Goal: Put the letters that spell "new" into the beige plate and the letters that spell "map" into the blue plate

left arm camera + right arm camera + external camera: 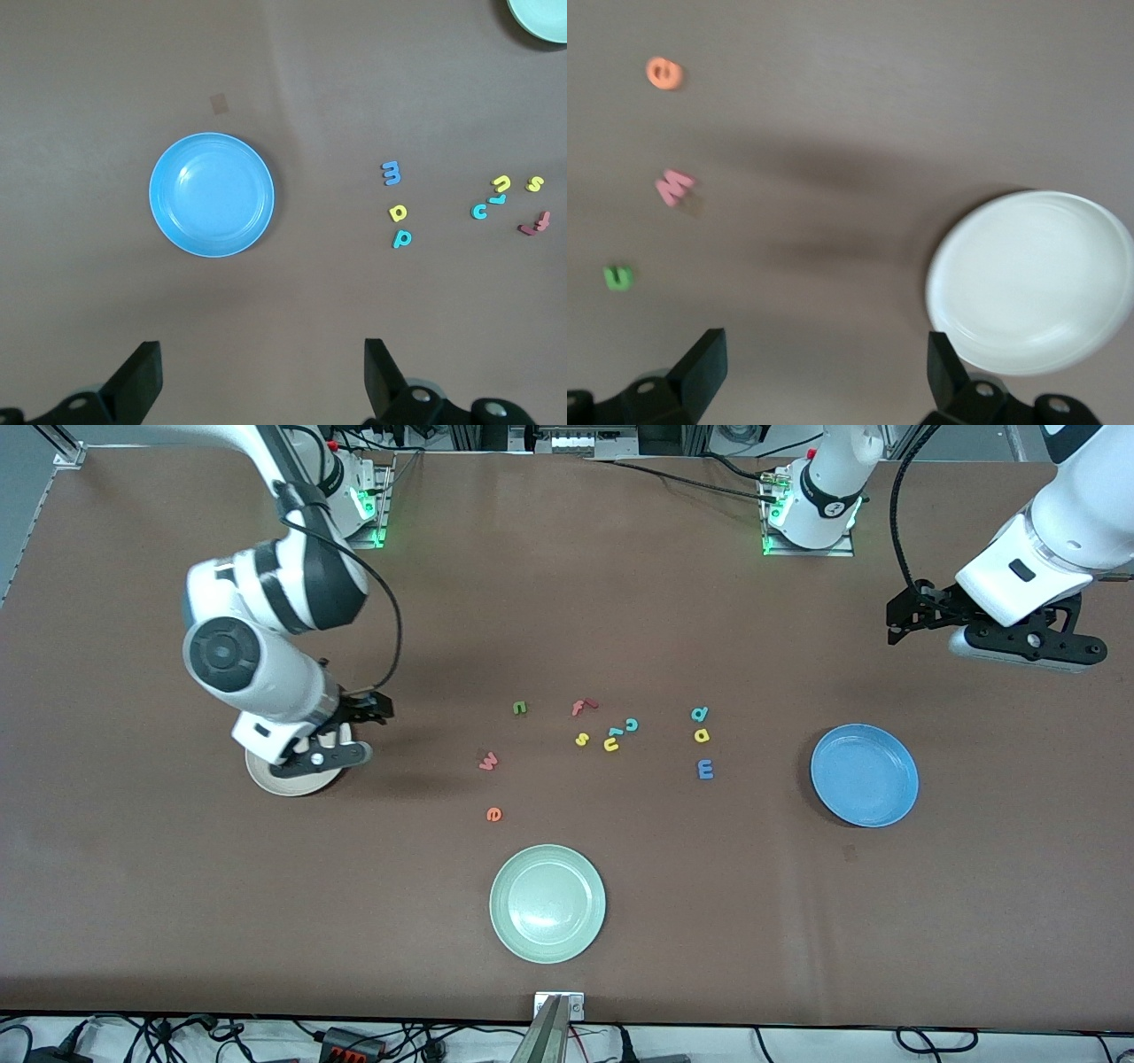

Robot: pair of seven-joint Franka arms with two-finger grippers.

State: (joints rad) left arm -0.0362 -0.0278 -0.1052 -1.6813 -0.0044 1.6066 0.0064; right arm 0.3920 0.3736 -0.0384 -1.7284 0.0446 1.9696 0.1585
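Inspection finds the task not yet begun: 0 of 6 letters are plated. The beige plate [292, 779] lies toward the right arm's end of the table and shows empty in the right wrist view; the blue plate [865, 774] lies toward the left arm's end, also empty. The green n [520, 708], pink w [488, 762] and orange e [493, 814] sit loose on the table between the beige plate and the central cluster, well apart from each other. The teal p [699, 713], yellow a [702, 735] and blue m [705, 769] stand in a short line at roughly 9 o'clock from the blue plate in the front view, a and p just beside each other. The right gripper [330, 749] hovers over the beige plate with jaws spread wide and nothing between them; the left gripper [974, 624] hangs over bare table at about 1 o'clock from the blue plate, likewise wide open and empty. Distractors f [583, 708], s [582, 739], u [611, 743] and c [632, 724] crowd together; whether u touches the small teal piece beside it cannot be confirmed. The pale green plate [547, 903] sits nearest the front camera, clear of all letters. Judged room: ample around the 6 target letters and both plates; table edges are distant.
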